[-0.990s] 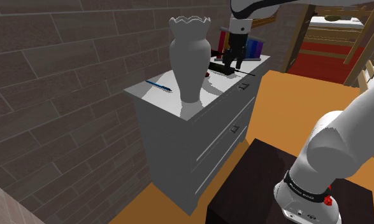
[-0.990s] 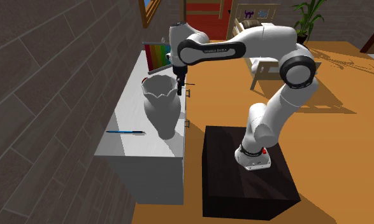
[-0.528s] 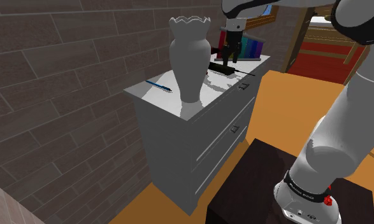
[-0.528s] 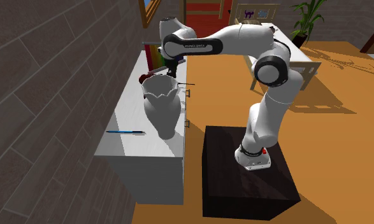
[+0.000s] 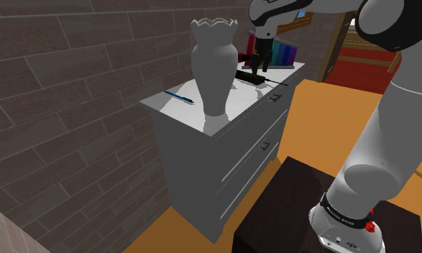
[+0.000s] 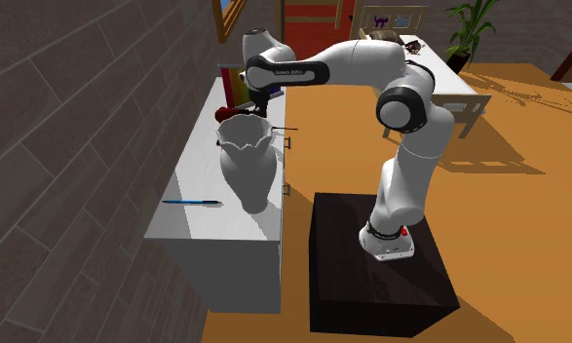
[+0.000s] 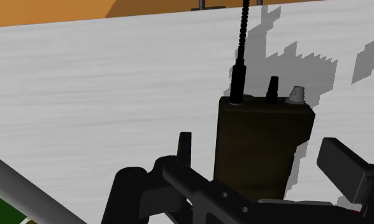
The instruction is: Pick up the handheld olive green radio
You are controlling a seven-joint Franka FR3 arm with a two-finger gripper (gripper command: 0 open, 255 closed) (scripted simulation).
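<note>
Along the shoulder view's left runs a dark brick wall, and against it stands a pale grey dresser with its drawers shut. On the left of its top lies a blue pen, flat and well apart from the other things. Next comes a tall white vase, upright, with a scalloped rim. In the second exterior view its mouth opens upward onto a shaded hollow, and I cannot tell whether anything lies inside. Right of the vase the radio lies flat on the dresser top, between the vase and a row of books that stand upright at the far end. Their spines show bands of colour but no title that can be read. The gripper points down over the radio. In the wrist view the radio shows a dark olive body with two small knobs and a thin black antenna. The jaws stand apart astride it: one finger is clear of the body and the other is just beside it. The white arm rises from a dark stand on the orange floor. A band on the arm carries lettering that cannot be read.
</note>
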